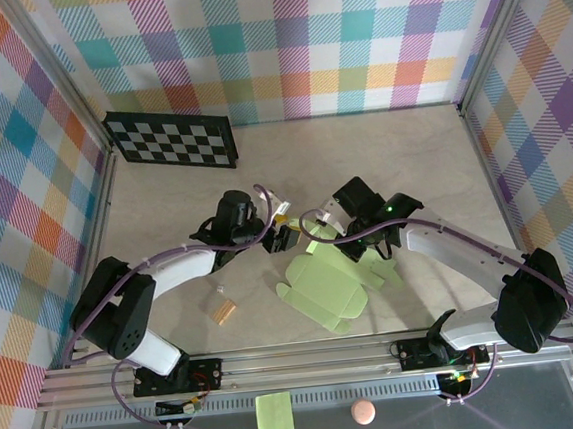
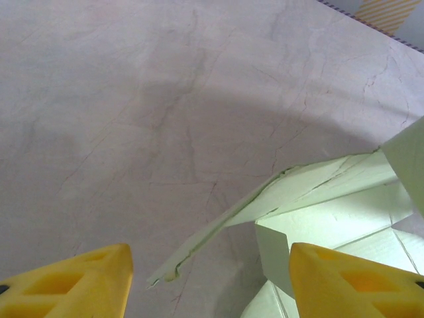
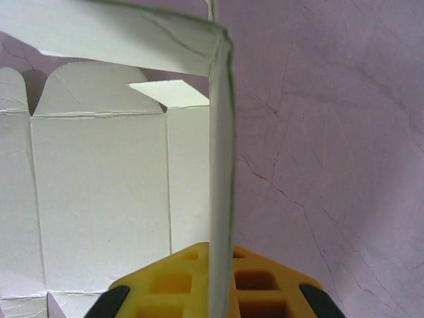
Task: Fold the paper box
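Observation:
The paper box (image 1: 323, 287) is a pale lime-green die-cut sheet lying mostly flat on the table between the two arms. My right gripper (image 3: 222, 278) is shut on one side panel (image 3: 222, 165), which it holds upright on edge above the flat panels (image 3: 99, 192). From above, the right gripper (image 1: 344, 238) sits at the sheet's far edge. My left gripper (image 1: 286, 237) is just left of it. In the left wrist view that gripper (image 2: 212, 285) is open, its yellow fingers (image 2: 73, 285) wide apart. A raised flap (image 2: 218, 228) of the box (image 2: 331, 212) hangs between them, touching neither.
A folded chessboard (image 1: 172, 139) lies at the back left. A small tan block (image 1: 225, 310) sits left of the sheet. On the near ledge are a yellow-green sticky note (image 1: 274, 412) and a pink ball (image 1: 362, 412). Plaid walls enclose three sides.

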Robot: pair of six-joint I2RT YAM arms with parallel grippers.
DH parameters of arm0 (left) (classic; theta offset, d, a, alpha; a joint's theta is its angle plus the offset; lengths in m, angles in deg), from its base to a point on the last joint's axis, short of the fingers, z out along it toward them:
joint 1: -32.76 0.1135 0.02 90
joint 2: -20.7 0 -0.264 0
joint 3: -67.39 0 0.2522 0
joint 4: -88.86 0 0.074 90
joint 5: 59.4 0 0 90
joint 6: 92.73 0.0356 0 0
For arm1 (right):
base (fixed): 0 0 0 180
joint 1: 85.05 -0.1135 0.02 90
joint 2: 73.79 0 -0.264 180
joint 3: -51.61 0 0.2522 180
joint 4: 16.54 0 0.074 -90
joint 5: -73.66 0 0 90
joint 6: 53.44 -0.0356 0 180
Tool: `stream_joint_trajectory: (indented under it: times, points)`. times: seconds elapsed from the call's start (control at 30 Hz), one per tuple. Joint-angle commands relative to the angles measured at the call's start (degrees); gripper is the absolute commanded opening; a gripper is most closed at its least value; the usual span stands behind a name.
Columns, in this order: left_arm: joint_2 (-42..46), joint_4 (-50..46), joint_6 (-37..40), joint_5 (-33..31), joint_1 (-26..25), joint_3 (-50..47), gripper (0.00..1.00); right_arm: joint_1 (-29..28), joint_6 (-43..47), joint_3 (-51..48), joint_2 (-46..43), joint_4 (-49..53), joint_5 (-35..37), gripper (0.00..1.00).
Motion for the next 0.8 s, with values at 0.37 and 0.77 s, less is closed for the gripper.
stream_joint_trajectory:
  times: [0.37,0.77]
  points:
    - [-4.2,2.9,4.9,0.4,0.3,2.9,0.66,-0.3,-0.6,-0.8,-0.6,-1.2,-2.6,0.00]
    - [-1.4,8.1,3.5,5.0,0.3,-1.2,0.27,-0.2,-6.8,1.3,2.6,-2.7,-1.2,0.00]
